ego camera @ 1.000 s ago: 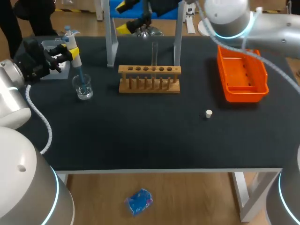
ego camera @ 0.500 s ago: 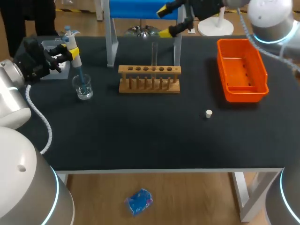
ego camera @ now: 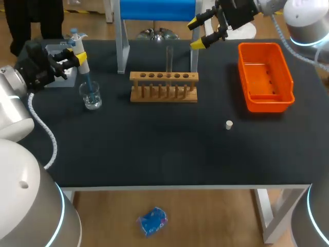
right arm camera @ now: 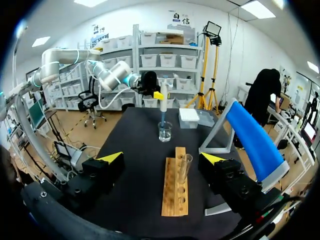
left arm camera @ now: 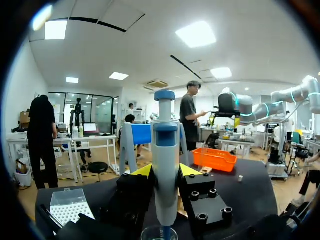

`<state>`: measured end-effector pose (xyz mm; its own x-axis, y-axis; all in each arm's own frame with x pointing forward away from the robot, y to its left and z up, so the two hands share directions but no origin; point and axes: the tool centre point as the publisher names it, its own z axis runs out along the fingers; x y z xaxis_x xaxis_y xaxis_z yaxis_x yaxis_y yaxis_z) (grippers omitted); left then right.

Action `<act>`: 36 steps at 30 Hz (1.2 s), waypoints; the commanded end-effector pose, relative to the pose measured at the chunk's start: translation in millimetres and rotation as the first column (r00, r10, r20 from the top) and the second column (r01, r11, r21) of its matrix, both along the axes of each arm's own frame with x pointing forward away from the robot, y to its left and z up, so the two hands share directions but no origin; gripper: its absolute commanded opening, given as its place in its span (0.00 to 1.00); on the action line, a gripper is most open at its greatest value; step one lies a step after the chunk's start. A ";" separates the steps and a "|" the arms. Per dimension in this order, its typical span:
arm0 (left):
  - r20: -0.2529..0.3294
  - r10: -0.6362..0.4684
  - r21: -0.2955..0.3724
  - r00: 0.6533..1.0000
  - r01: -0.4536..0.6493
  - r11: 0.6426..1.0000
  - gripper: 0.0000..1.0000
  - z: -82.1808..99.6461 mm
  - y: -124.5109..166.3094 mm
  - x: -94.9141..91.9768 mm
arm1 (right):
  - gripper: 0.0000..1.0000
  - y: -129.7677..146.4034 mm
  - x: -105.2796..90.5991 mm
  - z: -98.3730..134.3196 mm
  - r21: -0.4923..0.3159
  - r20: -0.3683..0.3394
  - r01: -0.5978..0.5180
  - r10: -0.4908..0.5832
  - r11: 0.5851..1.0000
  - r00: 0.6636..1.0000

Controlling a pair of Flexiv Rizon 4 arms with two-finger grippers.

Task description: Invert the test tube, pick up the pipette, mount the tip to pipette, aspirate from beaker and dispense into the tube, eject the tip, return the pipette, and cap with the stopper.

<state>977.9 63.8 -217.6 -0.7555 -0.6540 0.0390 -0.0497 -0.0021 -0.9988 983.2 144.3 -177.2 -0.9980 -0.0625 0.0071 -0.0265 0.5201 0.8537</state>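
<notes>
Bench: black top [ego camera: 154, 154] on white legs, filling most of the head view.
Floor: light wood [ego camera: 216, 216] beyond the bench's near edge, a crumpled blue scrap [ego camera: 152, 222] lying on it.
Stand: blue [ego camera: 157, 9], white-framed, at the far edge.
Ceiling: white, with bright rectangular light panels [left arm camera: 199, 34].
Shelving: white racks [right arm camera: 167, 55] holding bins.

The left arm [ego camera: 13, 98] comes in from the left side and lies low over the far-left part of the surface [ego camera: 154, 149], with its wrist level. The left jaws are closed on the pipette [ego camera: 81, 55], gripping its body from both sides and holding it upright. The right arm [ego camera: 303, 20] reaches in over the far-right corner, raised. The right jaws are spread wide with nothing between them, and their yellow tips point toward the left.
</notes>
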 end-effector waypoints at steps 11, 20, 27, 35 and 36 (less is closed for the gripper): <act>0.001 0.000 -0.001 1.000 0.000 1.000 0.00 0.0 0.1 0.0 | 1.00 4.5 9.1 -40.3 -0.055 -0.045 0.003 -0.006 0.999 0.999; 0.001 0.000 -0.001 1.000 0.000 1.000 0.00 0.0 0.1 0.0 | 1.00 3.8 13.4 -53.6 -0.070 -0.052 0.026 -0.029 0.997 0.998; 0.001 0.000 -0.001 1.000 0.000 1.000 0.00 0.0 0.1 0.0 | 1.00 4.2 20.9 -61.8 -0.075 -0.058 0.028 -0.033 0.997 0.998; 0.001 0.000 -0.001 1.000 0.000 1.000 0.00 0.0 0.1 0.0 | 1.00 5.6 26.5 -71.5 -0.090 -0.064 0.038 -0.044 0.995 0.997; 0.001 0.000 -0.001 1.000 0.000 1.000 0.00 0.0 0.1 0.0 | 1.00 5.7 26.9 -72.5 -0.087 -0.056 0.039 -0.044 0.995 0.997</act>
<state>977.9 63.9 -217.6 -0.7554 -0.6541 0.0390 -0.0497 -0.0021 -0.9988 1007.4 148.0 -247.0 -0.9974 -0.0136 0.0712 0.0493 0.5933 0.8034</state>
